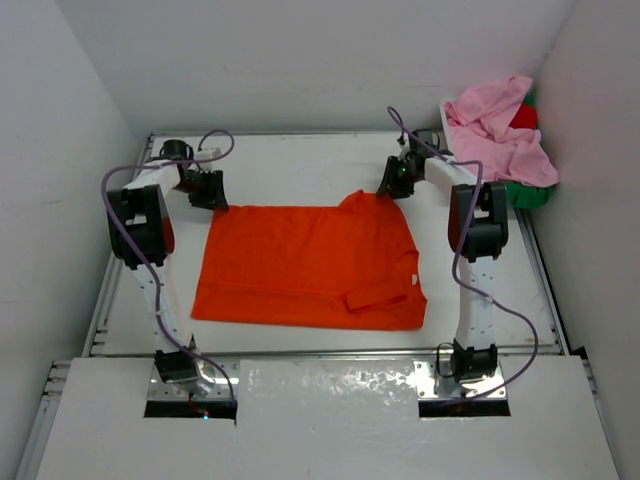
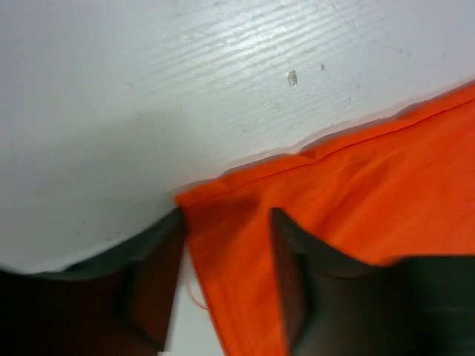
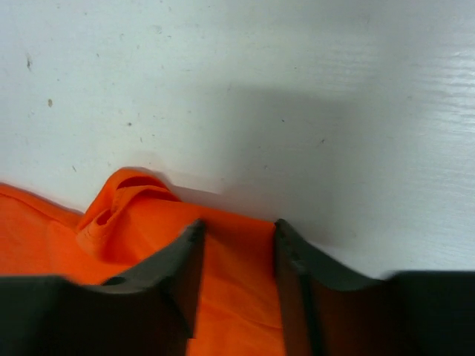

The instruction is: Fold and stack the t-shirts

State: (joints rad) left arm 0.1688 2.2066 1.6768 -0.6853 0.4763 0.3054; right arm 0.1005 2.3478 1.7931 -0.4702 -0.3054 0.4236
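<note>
An orange t-shirt (image 1: 310, 265) lies spread flat on the white table (image 1: 300, 160), with a sleeve folded in at its near right. My left gripper (image 1: 210, 197) is down at the shirt's far left corner. In the left wrist view its jaws (image 2: 226, 215) stand apart astride the hemmed corner of the orange cloth (image 2: 356, 193). My right gripper (image 1: 395, 185) is at the far right corner, open (image 3: 237, 226), with orange cloth (image 3: 44, 237) lying flat between its fingers and a bunched fold to their left. A pink t-shirt (image 1: 500, 135), a red one (image 1: 523, 116) and a green one (image 1: 525, 193) are heaped at the back right.
The heap of shirts sits in a white basket (image 1: 447, 108) against the right wall. Raised metal rails (image 1: 100, 300) edge the table on the left, right and front. White walls close in on three sides.
</note>
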